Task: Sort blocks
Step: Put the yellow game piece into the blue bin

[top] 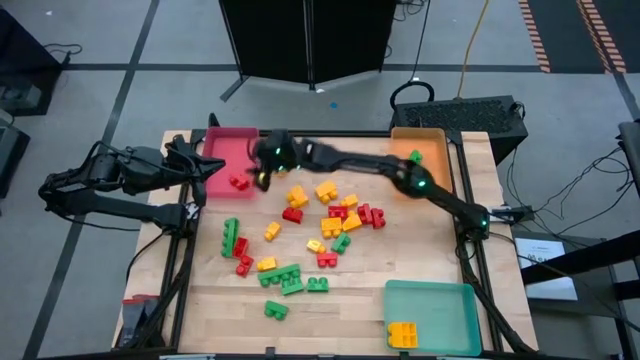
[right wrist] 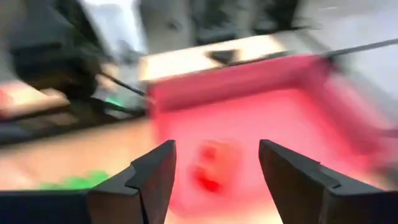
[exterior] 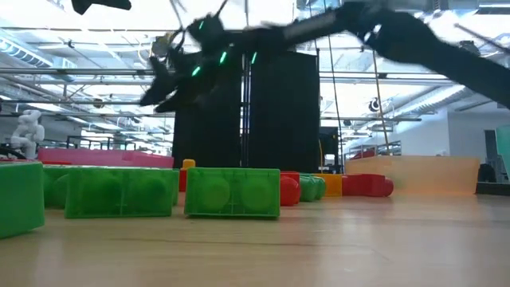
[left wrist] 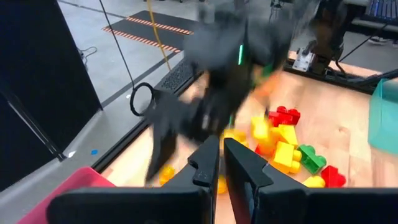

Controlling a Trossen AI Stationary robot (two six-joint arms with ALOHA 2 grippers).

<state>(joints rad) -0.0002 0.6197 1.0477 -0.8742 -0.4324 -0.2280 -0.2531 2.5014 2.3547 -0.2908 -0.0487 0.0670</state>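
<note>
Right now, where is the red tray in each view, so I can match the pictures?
High view: red tray at the table's far left corner.
Low view: thin pink strip behind the green blocks.
Left wrist view: its corner at the bottom left.
Right wrist view: fills the middle.
Shared landmark: the right gripper beside it.

Right gripper (right wrist: pixel 214 171): fingers spread apart, nothing between them. Beyond them, a red tray (right wrist: pixel 311 118) holds a blurred red block (right wrist: pixel 211 165). Green blocks (right wrist: pixel 78 182) lie beside the tray.
</note>
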